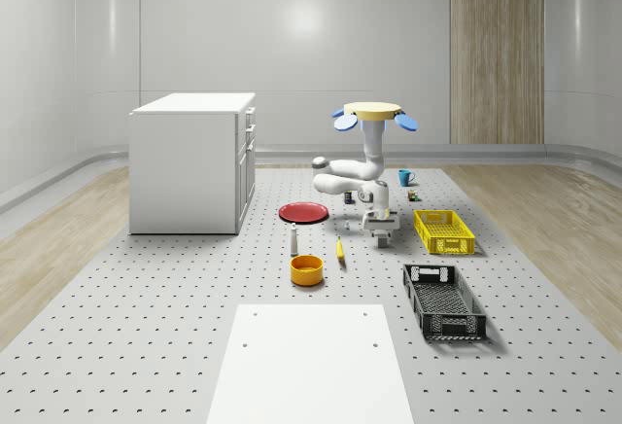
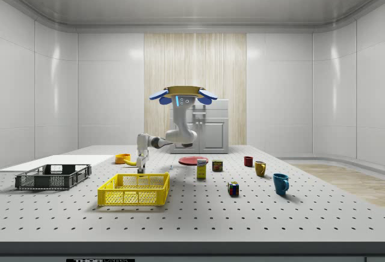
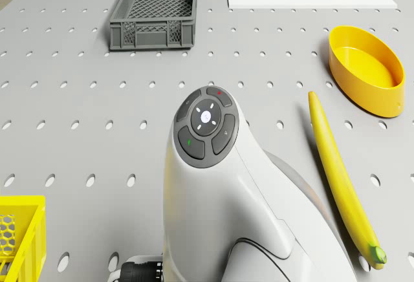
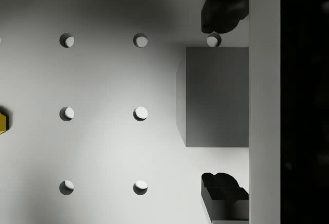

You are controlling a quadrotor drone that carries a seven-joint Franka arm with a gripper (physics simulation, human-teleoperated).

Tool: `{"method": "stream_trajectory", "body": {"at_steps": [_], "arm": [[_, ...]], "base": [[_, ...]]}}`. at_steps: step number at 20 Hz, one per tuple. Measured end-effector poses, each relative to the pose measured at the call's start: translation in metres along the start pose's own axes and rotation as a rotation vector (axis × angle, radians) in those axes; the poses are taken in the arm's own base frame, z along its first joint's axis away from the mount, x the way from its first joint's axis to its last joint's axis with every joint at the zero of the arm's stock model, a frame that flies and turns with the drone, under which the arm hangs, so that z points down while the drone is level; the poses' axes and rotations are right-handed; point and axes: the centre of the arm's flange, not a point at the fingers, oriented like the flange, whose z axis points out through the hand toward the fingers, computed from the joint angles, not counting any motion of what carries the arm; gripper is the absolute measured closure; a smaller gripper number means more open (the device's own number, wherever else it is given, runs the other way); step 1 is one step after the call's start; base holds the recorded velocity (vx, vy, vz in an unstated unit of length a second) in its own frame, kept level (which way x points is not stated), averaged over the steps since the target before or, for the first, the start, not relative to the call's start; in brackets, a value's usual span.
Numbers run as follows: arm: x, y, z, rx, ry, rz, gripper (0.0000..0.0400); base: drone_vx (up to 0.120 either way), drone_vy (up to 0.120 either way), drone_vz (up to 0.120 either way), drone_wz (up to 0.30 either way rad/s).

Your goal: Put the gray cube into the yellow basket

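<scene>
The gray cube [image 4: 216, 96] rests on the perforated table, seen from above in the wrist view. My gripper [image 4: 224, 103] is open, with one black fingertip [image 4: 223, 11] on each side of the cube and a gap between each tip and the cube. The drone [image 1: 374, 113] hovers over the table with its arm bent downward, and the gripper [image 1: 381, 239] hangs low just to the whole-scene view's left of the yellow basket [image 1: 452, 246]. In the side view the gripper [image 2: 141, 167] points down behind the yellow basket [image 2: 129, 197].
A black crate [image 1: 443, 300] lies in front of the basket. A banana [image 1: 340, 249], an orange bowl [image 1: 306, 269] and a red plate [image 1: 303, 212] sit to the left of the gripper. A white cabinet [image 1: 194, 161] stands at back left, with a blue mug [image 1: 405, 177] at back right.
</scene>
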Motion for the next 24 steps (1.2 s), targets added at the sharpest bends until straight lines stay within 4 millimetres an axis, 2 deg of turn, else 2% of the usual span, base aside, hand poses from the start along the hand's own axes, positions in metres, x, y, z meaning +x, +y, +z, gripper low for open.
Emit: {"method": "stream_trajectory", "body": {"at_steps": [3,17,20,24], "arm": [[0.000,0.000,0.000,0.000,0.000,0.000,0.0000],[0.000,0.000,0.020,0.000,0.000,0.000,0.0000],[0.000,0.000,0.021,0.000,0.000,0.000,0.0079],[0.000,0.000,0.022,0.000,0.000,0.000,0.0124]], "base": [[0.107,0.000,0.000,0.000],[0.000,0.000,0.000,0.000],[0.000,0.000,0.000,0.000],[0.000,0.000,0.000,0.000]]}}
